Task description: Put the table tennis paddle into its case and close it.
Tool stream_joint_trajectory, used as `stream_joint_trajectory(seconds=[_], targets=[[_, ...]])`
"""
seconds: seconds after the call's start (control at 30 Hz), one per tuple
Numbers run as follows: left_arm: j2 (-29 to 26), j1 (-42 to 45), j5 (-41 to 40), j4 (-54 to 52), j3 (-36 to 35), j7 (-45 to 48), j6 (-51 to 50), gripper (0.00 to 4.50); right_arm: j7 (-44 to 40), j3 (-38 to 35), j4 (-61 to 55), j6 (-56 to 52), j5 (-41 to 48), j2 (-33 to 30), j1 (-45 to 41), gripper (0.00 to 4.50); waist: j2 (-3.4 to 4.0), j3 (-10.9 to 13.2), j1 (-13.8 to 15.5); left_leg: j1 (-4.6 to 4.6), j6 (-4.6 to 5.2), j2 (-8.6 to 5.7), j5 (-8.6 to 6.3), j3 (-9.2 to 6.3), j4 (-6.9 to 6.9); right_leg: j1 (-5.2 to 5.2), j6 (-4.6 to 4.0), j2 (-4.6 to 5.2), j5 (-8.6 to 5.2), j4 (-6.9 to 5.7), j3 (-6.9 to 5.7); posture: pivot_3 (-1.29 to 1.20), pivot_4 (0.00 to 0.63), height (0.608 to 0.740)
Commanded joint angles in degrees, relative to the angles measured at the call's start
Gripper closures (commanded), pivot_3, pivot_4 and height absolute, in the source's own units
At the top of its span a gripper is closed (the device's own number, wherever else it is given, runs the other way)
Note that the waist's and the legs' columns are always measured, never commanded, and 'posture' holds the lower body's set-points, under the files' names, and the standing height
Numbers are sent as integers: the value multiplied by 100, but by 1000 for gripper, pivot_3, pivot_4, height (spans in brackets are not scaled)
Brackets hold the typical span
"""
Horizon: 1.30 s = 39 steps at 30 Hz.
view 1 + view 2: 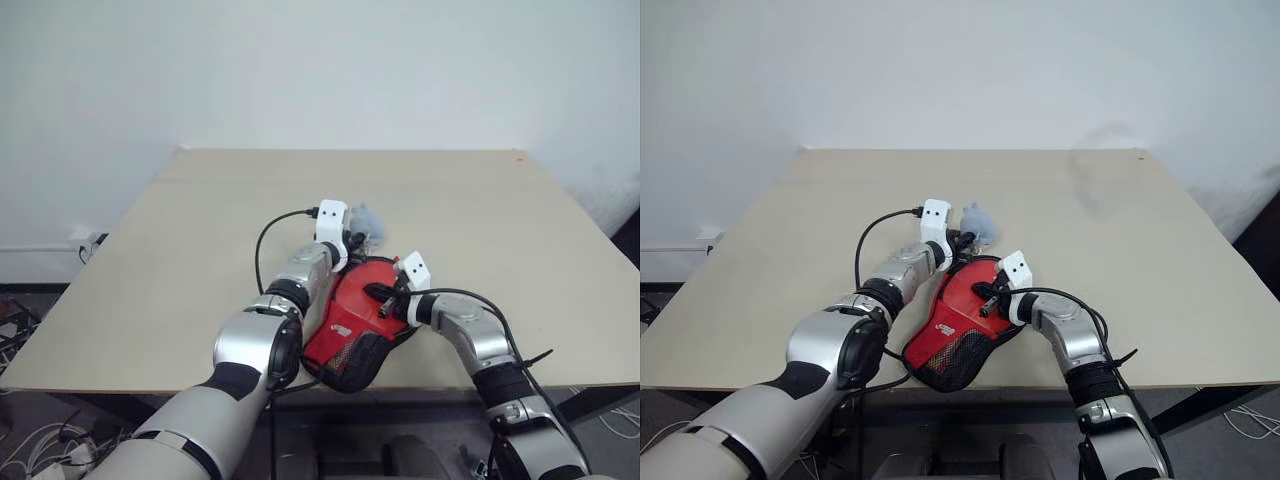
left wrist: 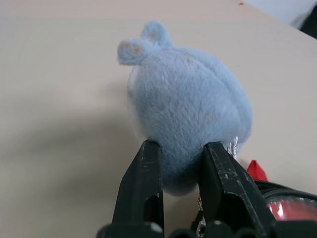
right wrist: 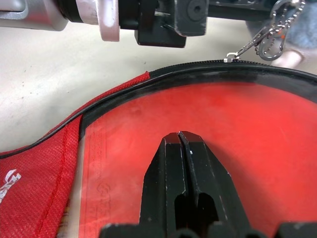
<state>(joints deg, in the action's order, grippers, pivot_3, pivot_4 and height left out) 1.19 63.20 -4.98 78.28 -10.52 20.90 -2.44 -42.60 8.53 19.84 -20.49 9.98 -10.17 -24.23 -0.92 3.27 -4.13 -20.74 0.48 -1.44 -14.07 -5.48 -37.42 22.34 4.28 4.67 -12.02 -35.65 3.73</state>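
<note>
The beige desk (image 1: 150,270) carries the case (image 1: 958,340) near its front edge, between the two arms. The case lies flat with its clear window up, its black mesh end nearest the robot and hanging slightly past the desk edge. Through the window shows the red face of the table tennis paddle (image 3: 277,148), which lies inside the case; a white mark is visible on the red surface near the mesh end.

The right claw (image 3: 181,141) sits on top of the clear window over the paddle's red face, its two black fingers clenched together with nothing between them. Whether the tips press the plastic or sit just above it cannot be told.

The left claw (image 2: 181,163) is at the far end of the case, beyond the right claw. It grasps the grey-blue puff (image 2: 190,104) between its fingers, the fluffy ball bulging out above and around the fingertips. A short metal chain (image 3: 270,37) runs from the puff to the zip pull (image 3: 232,57), which sits on the black zip line along the case's far rim, just beside the left claw.
</note>
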Motion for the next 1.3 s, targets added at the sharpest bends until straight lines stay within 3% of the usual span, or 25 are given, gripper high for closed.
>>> stream_joint_trajectory(seconds=[0.03, 0.47, 0.9, 1.3], targets=[[108, 399, -28, -198, -98, 25, 218, 3612, 9, 210, 334, -271, -82, 88, 228, 4500, 0, 0, 0, 0, 0, 0, 0, 0, 3, 0, 0, 0, 0, 0, 0, 0, 0, 740], [116, 332, 90, -207, -21, 216, 209, 3612, -7, 212, 399, -247, -91, 125, 181, 4500, -1, 0, 0, 1, 0, 0, 0, 0, 9, 3, 0, 0, 0, 1, 0, 0, 0, 740], [-4, 218, 54, -205, -114, 314, 181, 25, -23, 216, 403, -253, -107, 131, 184, 4500, -3, -1, -26, 9, -1, 1, -1, 0, 25, 5, 0, 0, 0, 1, 0, 0, 0, 740], [-416, 187, -467, -419, -641, 921, 297, 25, 35, 58, 270, -261, -66, -26, 157, 4500, -3, -1, -26, 10, -1, 1, -1, 0, 26, 6, 0, 0, 0, 1, 0, 0, 0, 740]])
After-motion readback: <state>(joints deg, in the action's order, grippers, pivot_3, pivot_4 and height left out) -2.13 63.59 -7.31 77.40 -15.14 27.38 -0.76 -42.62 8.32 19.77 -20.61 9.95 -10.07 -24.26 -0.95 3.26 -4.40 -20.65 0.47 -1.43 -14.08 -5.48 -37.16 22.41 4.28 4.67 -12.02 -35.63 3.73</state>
